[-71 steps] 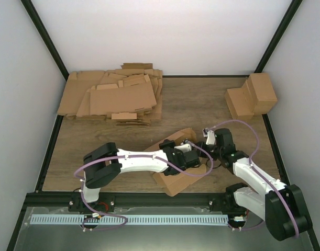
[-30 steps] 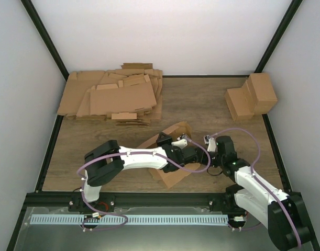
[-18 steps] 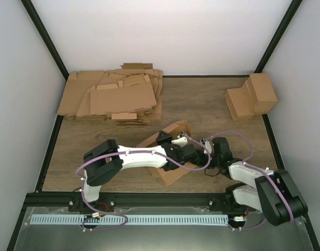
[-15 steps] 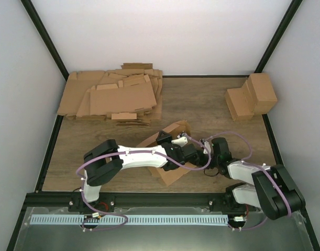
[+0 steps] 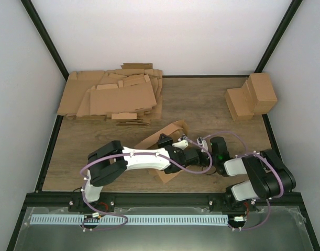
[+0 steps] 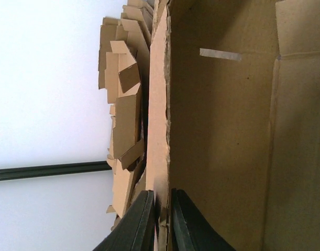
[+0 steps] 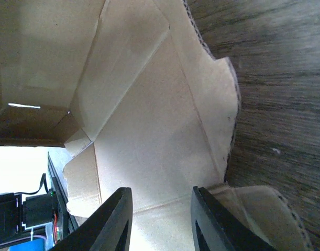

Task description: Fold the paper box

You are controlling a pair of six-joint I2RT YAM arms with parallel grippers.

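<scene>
The paper box [image 5: 170, 132] lies half-formed nearer the arms than the heap of flat sheets [image 5: 115, 97]; left gripper [image 6: 161, 201] pinches its side wall; right gripper [image 7: 161, 196] hangs spread over a loose flap; likely light, stiff, easily creased, so grip panel edges beside the folds

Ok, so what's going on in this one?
A cardboard box is being folded in the middle of the table. The left gripper is pinched shut on one upright wall of the box. The right gripper, jaws apart, is at the box's open end, over a loose flap that is not yet folded in. A heap of flat sheets and some finished boxes sit at the back.
</scene>
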